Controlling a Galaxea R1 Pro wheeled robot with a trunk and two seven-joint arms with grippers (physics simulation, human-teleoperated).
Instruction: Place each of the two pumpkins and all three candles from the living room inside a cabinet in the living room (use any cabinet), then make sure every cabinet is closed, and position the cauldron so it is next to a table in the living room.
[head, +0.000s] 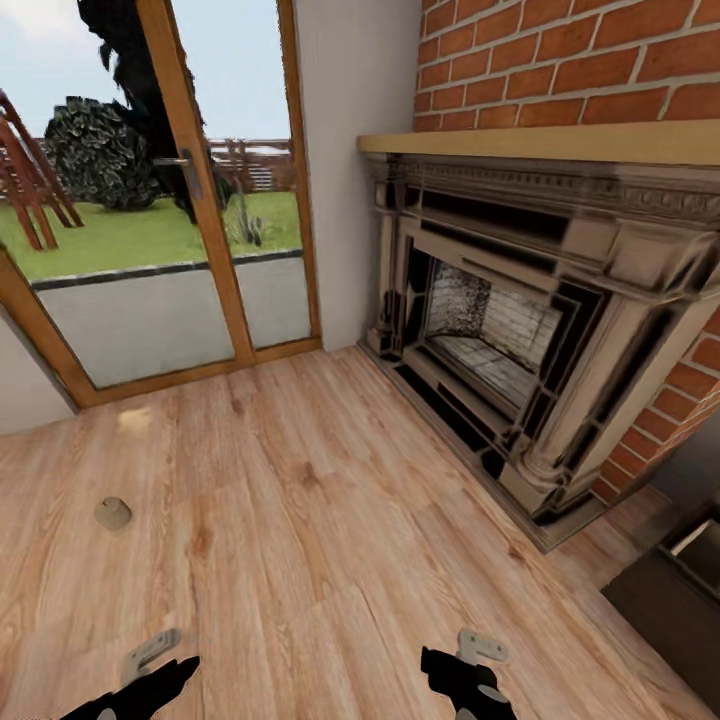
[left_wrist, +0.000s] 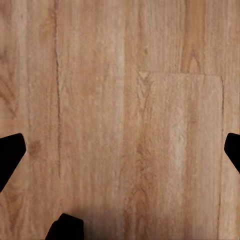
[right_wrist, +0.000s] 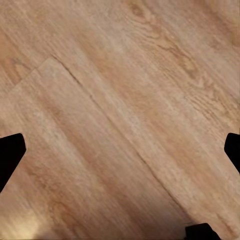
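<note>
Left gripper (left_wrist: 120, 145): hanging low over the bare wooden floor (head: 330, 540), fingers spread wide, nothing between them.
Right gripper (right_wrist: 120, 145): also hovering above the planks, fingers standing wide apart, carrying nothing.
Fireplace (head: 520, 330): ornate, beige with black trim, sitting against the brick wall (head: 560, 60) to the right.
Glass door (head: 150, 190): showing the garden at left.
Cabinet (head: 675, 585): a dark-brown corner peeking in at lower right, pale inside showing.
Small tan object (head: 113, 513): lying on the floor at left; too small to identify.
</note>
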